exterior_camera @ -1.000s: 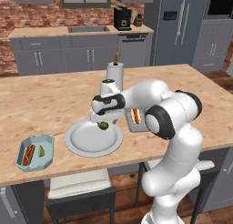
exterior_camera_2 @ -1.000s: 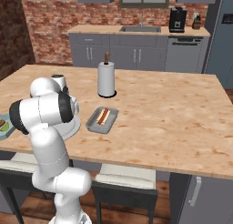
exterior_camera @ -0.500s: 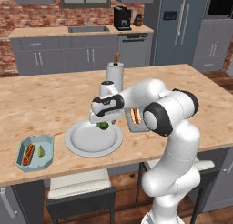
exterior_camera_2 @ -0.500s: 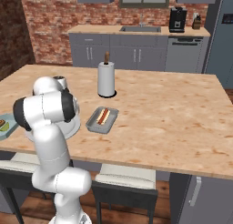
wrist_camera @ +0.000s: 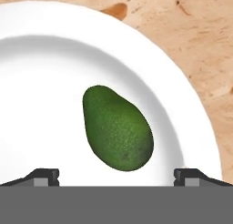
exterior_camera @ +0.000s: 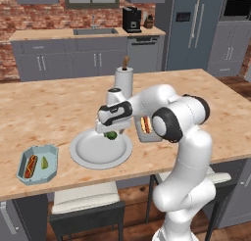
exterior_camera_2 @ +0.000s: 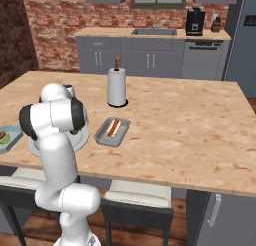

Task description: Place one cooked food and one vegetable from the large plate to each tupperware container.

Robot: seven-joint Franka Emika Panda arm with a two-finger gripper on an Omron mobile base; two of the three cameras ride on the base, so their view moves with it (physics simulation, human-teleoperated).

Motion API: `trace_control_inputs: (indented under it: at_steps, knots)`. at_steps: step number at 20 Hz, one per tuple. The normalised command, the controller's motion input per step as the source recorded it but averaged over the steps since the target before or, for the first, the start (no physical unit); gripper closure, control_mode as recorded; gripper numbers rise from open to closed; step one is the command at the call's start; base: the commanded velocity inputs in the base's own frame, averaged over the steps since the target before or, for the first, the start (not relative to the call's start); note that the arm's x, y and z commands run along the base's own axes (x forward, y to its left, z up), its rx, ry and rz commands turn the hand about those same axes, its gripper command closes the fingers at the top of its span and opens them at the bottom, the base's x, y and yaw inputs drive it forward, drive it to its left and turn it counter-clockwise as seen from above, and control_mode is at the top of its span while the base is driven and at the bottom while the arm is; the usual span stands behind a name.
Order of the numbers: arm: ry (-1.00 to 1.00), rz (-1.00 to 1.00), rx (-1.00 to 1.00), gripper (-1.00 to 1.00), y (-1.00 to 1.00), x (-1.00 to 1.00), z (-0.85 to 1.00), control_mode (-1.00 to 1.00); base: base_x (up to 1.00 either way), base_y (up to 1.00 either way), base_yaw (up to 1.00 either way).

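Hovering wide-open, empty tool [wrist_camera: 116, 175], avocado [wrist_camera: 117, 128] on large plate [wrist_camera: 41, 73], blue tray [exterior_camera: 37, 164] leftward

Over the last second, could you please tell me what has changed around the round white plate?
The open gripper has come down a little closer to the dark green avocado lying on the round white plate, its jaws wide and nothing taken hold of. The avocado, the light blue octagonal tray with its hot dog, the grey rectangular tray with its hot dog, and the paper towel roll stayed put.
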Motion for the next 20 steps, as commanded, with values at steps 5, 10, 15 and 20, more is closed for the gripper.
trace_control_inputs:
  at_steps: [5,10,15,20]
  knots:
    - [0.0,0.01,0.0,-1.0,0.05,0.01,-0.18,-1.0,0.0,0.0,0.0]
    - [0.0,0.02,0.0,-1.0,0.0,0.13,-0.18,-1.0,0.0,0.0,0.0]
    - [0.0,0.02,0.0,-1.0,0.01,0.16,-0.12,-1.0,0.0,0.0,0.0]
    - [0.0,0.02,0.0,1.0,0.2,0.08,-0.1,-1.0,0.0,0.0,0.0]
